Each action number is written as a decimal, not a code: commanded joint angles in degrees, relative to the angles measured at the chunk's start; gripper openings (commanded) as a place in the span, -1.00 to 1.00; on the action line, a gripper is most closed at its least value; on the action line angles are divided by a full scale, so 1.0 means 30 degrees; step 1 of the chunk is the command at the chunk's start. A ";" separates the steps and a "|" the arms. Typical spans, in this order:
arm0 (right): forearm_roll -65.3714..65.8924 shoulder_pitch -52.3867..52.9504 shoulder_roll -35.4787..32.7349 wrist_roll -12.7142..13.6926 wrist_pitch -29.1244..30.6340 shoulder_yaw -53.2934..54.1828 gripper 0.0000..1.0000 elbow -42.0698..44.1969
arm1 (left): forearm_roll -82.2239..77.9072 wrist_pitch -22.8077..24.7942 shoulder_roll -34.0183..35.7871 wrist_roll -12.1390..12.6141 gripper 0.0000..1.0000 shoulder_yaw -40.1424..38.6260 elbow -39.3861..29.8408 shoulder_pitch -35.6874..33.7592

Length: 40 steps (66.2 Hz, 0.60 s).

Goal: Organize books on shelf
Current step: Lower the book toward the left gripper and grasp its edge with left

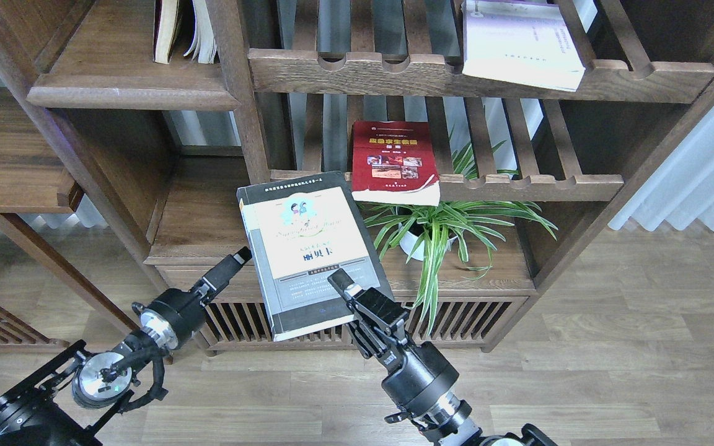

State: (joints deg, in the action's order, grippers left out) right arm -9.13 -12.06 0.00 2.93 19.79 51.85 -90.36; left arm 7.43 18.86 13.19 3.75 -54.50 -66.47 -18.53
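My right gripper is shut on the lower right corner of the black-grey book with the cream-white panel, holding it cover-up in the air in front of the bookcase. My left gripper points up right, its tip close to the book's left edge; its fingers cannot be told apart. The red book lies on the middle slatted rack. The white-lavender book lies on the upper slatted rack. A solid dark-brown shelf board with a rounded front edge is at upper left.
Worn cream-paged books stand on the upper left shelf. A potted spider plant sits in the lower right compartment. A lower solid shelf above a small drawer lies behind the held book. Wood floor in front.
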 commanded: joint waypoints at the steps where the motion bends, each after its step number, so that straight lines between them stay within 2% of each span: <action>1: 0.0084 -0.0287 0.0001 0.0486 0.0640 0.0352 -0.90 -0.0115 | 0.1450 0.0508 0.1081 0.0040 1.00 -0.1283 -0.2626 0.2129; 8: 0.0113 -0.0493 0.0001 0.1131 0.1022 0.1143 -0.90 -0.0145 | 0.1713 0.2003 0.1464 0.0069 1.00 -0.3363 -0.3624 0.4034; 15: 0.0113 -0.0493 0.0001 0.1249 0.1022 0.1232 -0.90 -0.0145 | 0.2299 0.2355 0.1348 0.0098 1.00 -0.4507 -0.4240 0.4914; 28: 0.0113 -0.0522 0.0001 0.1278 0.1022 0.1349 -0.90 -0.0145 | 0.3032 0.3047 0.1201 0.0099 1.00 -0.5652 -0.4241 0.5209; 34: 0.0084 -0.0434 0.0001 0.1279 0.1051 0.1349 -0.90 -0.0145 | 0.3441 0.3047 0.1230 0.0888 1.00 -0.5476 -0.4241 0.5180; 36: 0.0084 -0.0434 0.0001 0.1337 0.1080 0.1320 -0.88 -0.0145 | 0.3792 0.3047 0.1230 0.1503 1.00 -0.5213 -0.4241 0.5121; 37: -0.0003 -0.0434 0.0001 0.1540 0.1167 0.1291 -0.87 -0.0087 | 0.4345 0.3047 0.1230 0.2520 1.00 -0.4777 -0.4241 0.4976; 40: -0.0062 -0.0434 0.0001 0.1805 0.1256 0.1232 -0.86 0.0002 | 0.4613 0.3047 0.1230 0.3232 1.00 -0.4626 -0.4241 0.4916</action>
State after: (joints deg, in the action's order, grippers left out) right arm -8.84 -13.42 0.00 6.91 22.97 55.86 -90.79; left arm 18.24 28.00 16.83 7.32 -70.55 -79.19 -3.04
